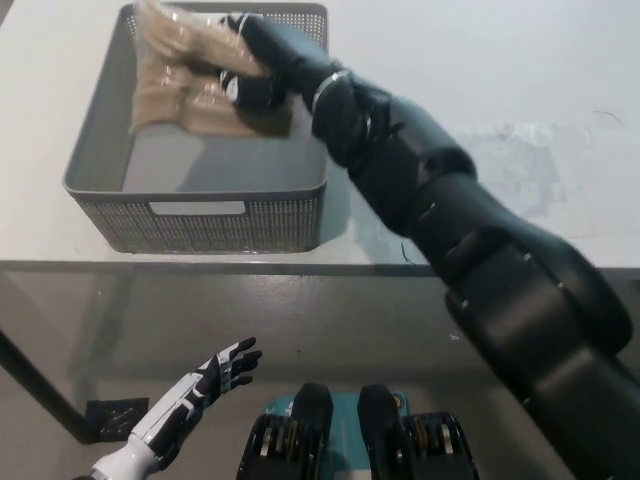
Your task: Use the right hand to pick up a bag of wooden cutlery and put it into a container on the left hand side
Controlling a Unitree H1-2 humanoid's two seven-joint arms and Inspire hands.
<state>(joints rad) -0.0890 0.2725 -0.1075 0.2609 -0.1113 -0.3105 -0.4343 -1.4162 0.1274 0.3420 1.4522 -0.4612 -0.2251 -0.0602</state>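
Here the right robot hand (255, 78) grips the bag of wooden cutlery (180, 70) at the far end of the grey mesh container (200, 228) on the white bench (480, 60); the left robot hand (218, 373) rests below, spread and empty.

The basket (200, 205) stands on the table's (480, 80) left side. In its far end is the bag of wooden cutlery (180, 70), gripped by the right hand (265, 65).

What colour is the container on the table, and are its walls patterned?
The container is grey, with finely perforated mesh walls. It shows best in the head view.
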